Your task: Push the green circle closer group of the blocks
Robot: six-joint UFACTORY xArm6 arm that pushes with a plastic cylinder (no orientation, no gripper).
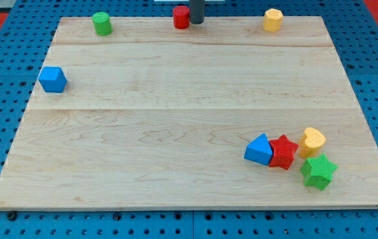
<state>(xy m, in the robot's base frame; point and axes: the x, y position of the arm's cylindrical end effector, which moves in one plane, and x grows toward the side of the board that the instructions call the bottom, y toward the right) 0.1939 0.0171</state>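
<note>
Sitting at the worktop's (175,99) top edge, toward the view's left: the green circle (101,23), a short upright cylinder, plain bright green, alone. My tip (196,22) is at the top edge near centre, touching the right side of the red cylinder (181,17), well apart from the green circle. No end effector fitted, just the dark rod, so no open/closed state to tell.

Yellow block (273,20) sits top right, blue cube (52,79) at the left edge. Cluster at bottom right: blue block (260,150), red star (283,152), yellow heart (312,141), green star (318,172), packed touching.

Worktop is pale wood planks on a blue pegboard (2,79); red floor shows at the top corners.
</note>
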